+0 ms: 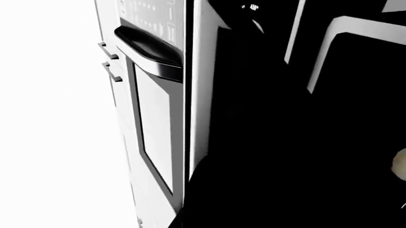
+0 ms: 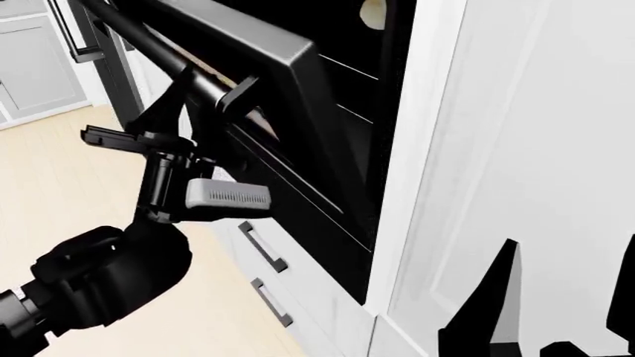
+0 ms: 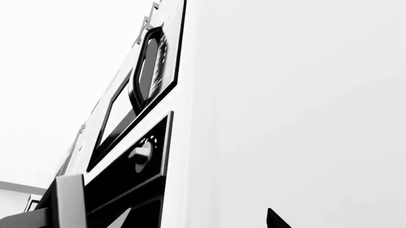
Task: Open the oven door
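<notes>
Partly cut off above, the oven door (image 2: 297,141) tilts ajar from the white cabinet (image 2: 496,149), dark cavity barely readable, while the left gripper (image 2: 163,123) beside its handle (image 2: 189,78) cannot be judged open or closed.

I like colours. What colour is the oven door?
Glossy black oven door, clearest in the head view.

Wrist views blown-out white, harsh blacks; head view evenly lit
</notes>
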You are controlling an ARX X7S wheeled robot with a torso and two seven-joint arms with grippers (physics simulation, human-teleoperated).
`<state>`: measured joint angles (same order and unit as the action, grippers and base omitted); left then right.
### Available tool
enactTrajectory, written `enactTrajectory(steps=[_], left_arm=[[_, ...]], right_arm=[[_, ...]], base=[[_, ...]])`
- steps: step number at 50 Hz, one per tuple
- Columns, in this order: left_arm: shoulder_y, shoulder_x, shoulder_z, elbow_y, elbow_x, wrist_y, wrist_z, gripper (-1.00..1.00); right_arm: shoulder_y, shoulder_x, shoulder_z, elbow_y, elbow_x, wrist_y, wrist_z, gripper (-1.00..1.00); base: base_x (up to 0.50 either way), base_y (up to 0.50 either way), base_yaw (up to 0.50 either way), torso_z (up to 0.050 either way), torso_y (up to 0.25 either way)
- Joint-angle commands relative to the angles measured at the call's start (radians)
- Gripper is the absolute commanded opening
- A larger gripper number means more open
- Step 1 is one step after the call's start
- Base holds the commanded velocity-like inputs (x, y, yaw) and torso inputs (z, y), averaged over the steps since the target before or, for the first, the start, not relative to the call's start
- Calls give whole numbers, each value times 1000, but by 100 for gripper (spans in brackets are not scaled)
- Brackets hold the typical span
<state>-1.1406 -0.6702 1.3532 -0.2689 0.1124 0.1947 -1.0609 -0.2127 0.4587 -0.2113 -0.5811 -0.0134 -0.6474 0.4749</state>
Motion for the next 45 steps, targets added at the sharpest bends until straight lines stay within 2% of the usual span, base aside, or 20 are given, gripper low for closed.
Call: enactTrajectory(steps=[1, 9, 23, 33, 45], left_arm=[[70, -49, 32, 51, -9, -31, 27, -100], [89, -69, 51, 24, 37, 12, 4, -100], [96, -36, 92, -190, 162, 196, -109, -100], [114, -16, 91, -226, 149, 188, -109, -100], [184, -83, 83, -118, 141, 126, -135, -100]], right_arm=[[0, 2, 1, -3, 0, -2, 2, 100], [2, 2, 0, -4, 2, 2, 3, 100], [-2, 3, -3, -3, -2, -3, 4, 100], [-7, 4, -5, -6, -7, -7, 6, 100], [-3, 6, -8, -3, -7, -8, 7, 100]], base=[[0, 0, 0, -10, 0], [0, 0, 0, 0, 0], [1, 1, -2, -1, 0], [2, 1, -3, -1, 0], [2, 1, -3, -1, 0]])
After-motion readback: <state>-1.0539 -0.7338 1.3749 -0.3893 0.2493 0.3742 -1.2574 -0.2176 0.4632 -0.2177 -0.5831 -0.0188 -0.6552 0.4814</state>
